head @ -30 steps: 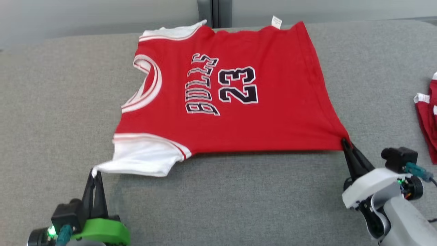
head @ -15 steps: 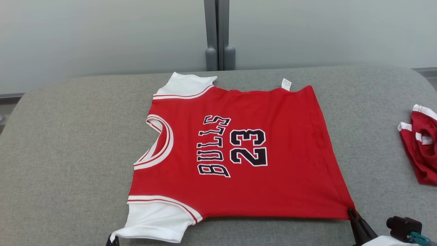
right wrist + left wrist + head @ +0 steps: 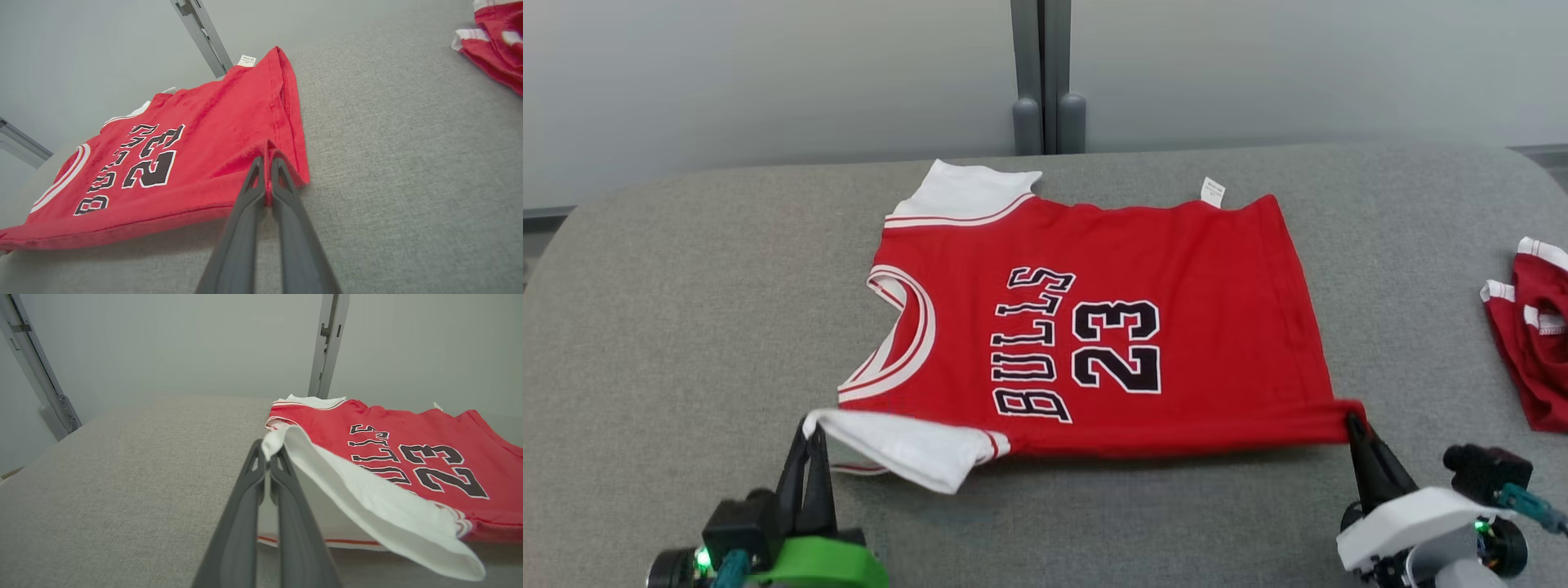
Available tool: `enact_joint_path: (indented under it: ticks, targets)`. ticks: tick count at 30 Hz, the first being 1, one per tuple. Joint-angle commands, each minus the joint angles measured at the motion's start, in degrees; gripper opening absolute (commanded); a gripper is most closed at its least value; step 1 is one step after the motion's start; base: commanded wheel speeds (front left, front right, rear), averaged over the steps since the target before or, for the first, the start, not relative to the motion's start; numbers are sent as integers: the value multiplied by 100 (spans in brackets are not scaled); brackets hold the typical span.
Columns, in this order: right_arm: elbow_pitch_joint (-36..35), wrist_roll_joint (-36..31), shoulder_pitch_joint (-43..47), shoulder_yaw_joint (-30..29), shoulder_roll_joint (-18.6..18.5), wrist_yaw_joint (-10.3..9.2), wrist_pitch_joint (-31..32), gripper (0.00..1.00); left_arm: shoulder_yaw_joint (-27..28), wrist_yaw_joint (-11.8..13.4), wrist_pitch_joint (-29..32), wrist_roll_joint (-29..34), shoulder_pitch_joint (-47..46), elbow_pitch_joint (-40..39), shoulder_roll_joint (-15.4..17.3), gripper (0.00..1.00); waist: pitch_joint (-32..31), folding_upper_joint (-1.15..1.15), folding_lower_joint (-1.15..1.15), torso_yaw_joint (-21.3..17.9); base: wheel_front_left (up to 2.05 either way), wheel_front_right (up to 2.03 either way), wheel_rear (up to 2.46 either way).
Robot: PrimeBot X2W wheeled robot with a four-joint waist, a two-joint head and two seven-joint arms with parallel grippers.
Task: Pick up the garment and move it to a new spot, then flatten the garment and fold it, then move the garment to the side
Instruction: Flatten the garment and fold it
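Observation:
The garment (image 3: 1143, 245) is a red jersey with white sleeves, black "BULLS" lettering and the number 23. It lies spread on the grey table (image 3: 670, 327), neck to the left. My left gripper (image 3: 810, 425) is shut on the tip of the near white sleeve (image 3: 907, 445), held up off the table and folded back. In the left wrist view the left gripper (image 3: 268, 451) pinches that sleeve (image 3: 367, 502). My right gripper (image 3: 1354, 420) is shut on the near hem corner, also raised. In the right wrist view the right gripper (image 3: 267, 159) pinches the red garment (image 3: 229, 118).
A smaller bunched red cloth with white trim (image 3: 1531, 359) lies at the table's right edge, also seen as the red cloth (image 3: 494, 45). A grey post (image 3: 1045, 82) stands against the pale wall behind the table. Bare grey table surrounds the jersey.
The camera tilted up, then settled. Both grippers have lifted the jersey's near edge off the table and carried it away from me, so the near sleeve and hem now fold over.

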Motion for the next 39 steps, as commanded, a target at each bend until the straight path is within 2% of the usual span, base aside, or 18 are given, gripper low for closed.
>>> enact_joint_path:
  ticks: [1,8,23,24,25,26,27,30,39]
  targets:
    - [-8,40,-219,-7,-6,-9,-23,0,-37,2,-15,31,-303,-18,28,0,267,0,0,-66,0,0,0]
    - [185,35,-1131,77,81,-9,-23,0,-171,-20,-15,36,-1430,239,27,0,833,0,0,-192,0,0,0]
    - [642,-277,-2225,169,264,-9,-23,0,111,22,-15,225,-2597,1103,28,0,1555,0,0,-362,0,0,0]
    - [671,-279,-2268,132,284,-9,-23,0,137,26,-16,241,-2660,1119,27,25,1583,0,0,-367,0,0,0]
    - [682,-303,-2304,96,295,-9,-23,0,167,45,-15,230,-2699,1133,27,79,1603,0,0,-369,0,0,0]
    - [670,-342,-2337,41,304,-9,-24,31,191,55,-15,181,-2704,1182,27,100,1614,0,0,-371,0,0,0]
    - [668,-404,-2351,-53,309,-9,-24,100,213,61,-16,145,-2714,1227,27,100,1622,0,0,-370,0,0,0]
    - [695,-619,-2310,-108,354,-8,-24,100,228,52,-16,144,-2688,1262,27,100,1619,0,0,-356,0,0,0]
    - [323,-1803,-1839,-427,361,-8,-24,100,218,278,-15,-127,-2111,1405,27,100,1513,0,0,-300,0,0,0]
